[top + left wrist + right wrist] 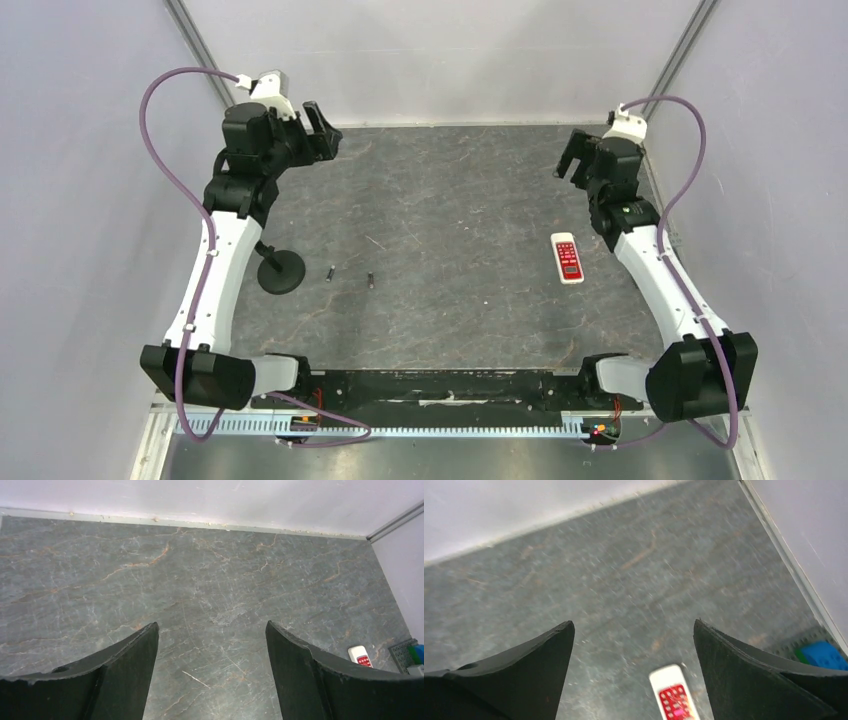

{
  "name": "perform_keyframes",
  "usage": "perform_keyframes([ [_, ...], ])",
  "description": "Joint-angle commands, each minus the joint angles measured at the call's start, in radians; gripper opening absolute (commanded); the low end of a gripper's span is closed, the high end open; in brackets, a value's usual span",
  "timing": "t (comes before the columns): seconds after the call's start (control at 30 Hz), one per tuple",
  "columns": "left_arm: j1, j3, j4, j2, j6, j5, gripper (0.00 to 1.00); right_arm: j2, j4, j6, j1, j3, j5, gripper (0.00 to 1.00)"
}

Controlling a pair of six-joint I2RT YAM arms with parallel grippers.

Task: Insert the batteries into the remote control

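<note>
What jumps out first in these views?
The small white rectangular remote control with its red button panel lies face up on the right side of the grey marbled table. Two tiny dark cylindrical batteries lie apart left of centre, beside a black round-based stand.

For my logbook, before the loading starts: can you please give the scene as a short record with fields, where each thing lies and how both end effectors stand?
remote: flat on the table, red buttons up, right side, near the right arm
batteries: two, lying apart, left of centre; the second one
black stand: beside the left arm, left of the batteries
left end effector: open, empty, over the far left of the table
right end effector: open, empty, beyond the remote
progress: nothing picked up yet
</note>
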Motion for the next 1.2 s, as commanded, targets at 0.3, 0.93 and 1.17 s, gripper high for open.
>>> perform_keyframes([
  [0.3, 0.007, -0.14, 0.105, -0.022, -0.055, 0.174, 0.84, 0.009, -0.135, 0.055, 0.0, -0.163, 0.027, 0.98],
  [0.93, -0.274, -0.192, 0.145, 0.014, -0.076, 0.174, 0.81, -0.02, -0.082, 0.043, 0.002, -0.253, -0.219, 0.98],
  [1.17, -0.276, -0.224, 0.135, -0.035, -0.105, 0.063, 0.81, -0.059, -0.046, 0.047, 0.017, -0.196, -0.276, 0.98],
])
